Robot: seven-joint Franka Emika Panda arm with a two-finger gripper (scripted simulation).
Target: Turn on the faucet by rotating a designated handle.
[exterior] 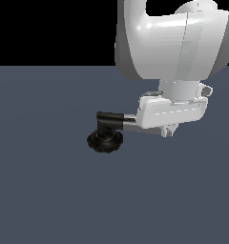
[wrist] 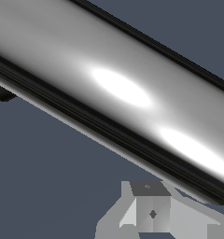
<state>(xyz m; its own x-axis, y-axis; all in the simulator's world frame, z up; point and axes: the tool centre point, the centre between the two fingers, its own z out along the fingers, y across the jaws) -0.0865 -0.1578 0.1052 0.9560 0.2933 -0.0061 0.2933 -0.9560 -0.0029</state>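
Observation:
The faucet stands on the floor in the exterior view, with a black round ribbed base (exterior: pixel 105 141) and a short black elbow (exterior: pixel 109 119). The chrome handle (exterior: pixel 130 125) runs from the elbow toward the exterior view's right and passes under my white gripper (exterior: pixel 169 130), which hides most of it. In the wrist view the handle (wrist: pixel 118 88) fills the picture as a shiny bar, very close. The fingertips (wrist: pixel 151 210) sit beside the bar, close together, not around it. The gripper looks shut and holds nothing.
The faucet stands on a flat blue-grey floor (exterior: pixel 49 190). My large white arm links (exterior: pixel 173 38) hang above the gripper. No other object shows in either view.

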